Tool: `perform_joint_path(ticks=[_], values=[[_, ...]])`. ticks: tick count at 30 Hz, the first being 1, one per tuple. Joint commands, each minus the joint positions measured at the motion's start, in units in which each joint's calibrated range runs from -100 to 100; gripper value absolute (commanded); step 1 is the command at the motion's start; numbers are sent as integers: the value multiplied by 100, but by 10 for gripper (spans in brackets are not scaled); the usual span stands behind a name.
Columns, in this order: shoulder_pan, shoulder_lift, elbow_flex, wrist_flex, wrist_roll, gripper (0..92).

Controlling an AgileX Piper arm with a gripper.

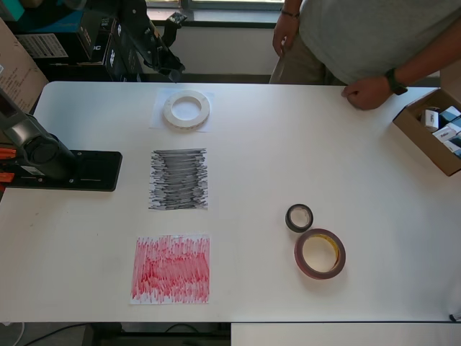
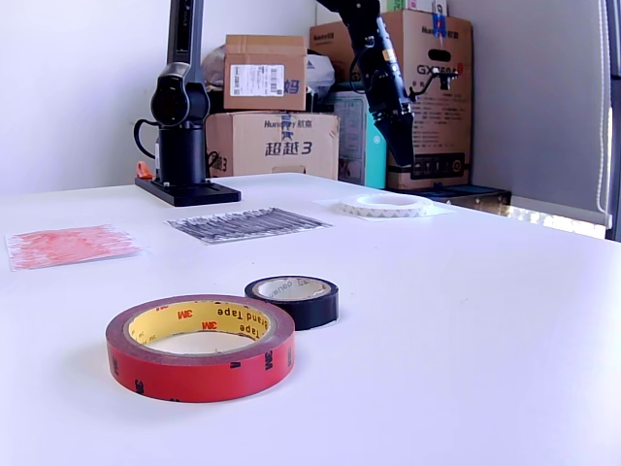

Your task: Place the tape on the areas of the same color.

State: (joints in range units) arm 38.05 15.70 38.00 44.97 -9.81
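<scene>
The black scribbled patch (image 1: 178, 179) is taken as the landmark, since it lies in the middle of the white table (image 1: 374, 187) and just beside the arm's black base plate (image 1: 79, 170). Beyond it, toward the window side in the overhead view, the whitish tape roll (image 1: 186, 109) is seen lying flat on a plain white sheet, which suggests that this roll is already matched to its colour. On the opposite side of the black patch, the red scribbled patch (image 1: 171, 269) is left bare, as is the black patch itself. Well apart from the landmark, toward the overhead view's right, the small black tape roll (image 1: 299, 217) and the red tape roll (image 1: 320, 253) are found lying flat and touching, or almost so; both are judged still to be moved. The gripper (image 2: 396, 124) is held low above the white roll's side of the table, carrying nothing; whether its jaws are parted or closed cannot be told. A bystander's hand (image 1: 366, 92) is rested on the far table edge.
</scene>
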Motion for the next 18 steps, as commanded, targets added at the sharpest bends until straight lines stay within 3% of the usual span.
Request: perform_joint_path(ticks=[1,11,18], values=[[-346,-840,-179,5,32,445],[-2406,-1691,-1233,5,32,444],[-3819,-1392,-2205,251,-90,444]])
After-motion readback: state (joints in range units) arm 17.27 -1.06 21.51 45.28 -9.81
